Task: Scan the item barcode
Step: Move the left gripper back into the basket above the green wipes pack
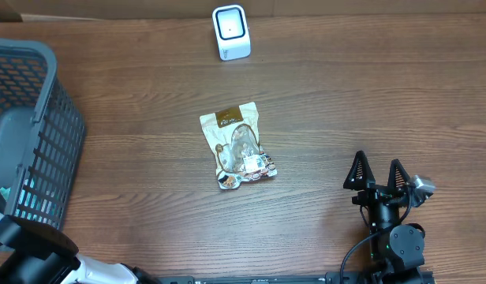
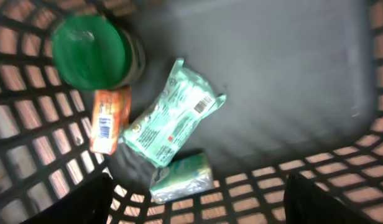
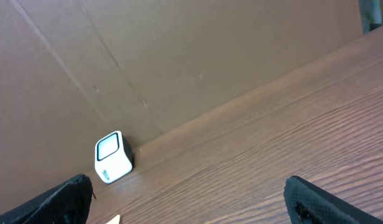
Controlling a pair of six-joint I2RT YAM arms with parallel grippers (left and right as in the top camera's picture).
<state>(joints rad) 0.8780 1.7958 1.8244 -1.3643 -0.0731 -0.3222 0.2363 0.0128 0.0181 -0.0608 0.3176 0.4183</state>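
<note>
Hanging over the basket (image 1: 38, 102) at the far left, the left pincer (image 2: 198, 186) has its jaws spread with nothing between them, which suits a reach down for something inside. Ahead and to its left stands a tub with a green lid (image 2: 92, 53); nearer on that side an orange packet (image 2: 109, 121) lies against the mesh wall; straight ahead a green pouch (image 2: 170, 115) lies slanted with its barcode (image 2: 203, 104) facing up, so it looks the easiest to take and show; a smaller green packet (image 2: 181, 177) lies closest, below the gap between the fingers. Well to the right of that pincer, on the bare table (image 1: 345, 95), a snack pouch (image 1: 237, 147) lies flat; whether it or a basket packet is the one to scan, I cannot tell. Beyond the pouch the scanner (image 1: 230, 31) stands upright at the table's far edge, its window turned toward the arms so a code can be held before it. Far right, the right pincer (image 1: 377, 162) is wide open and empty, with the scanner ahead and to its left; it seems simply to be waiting.
</note>
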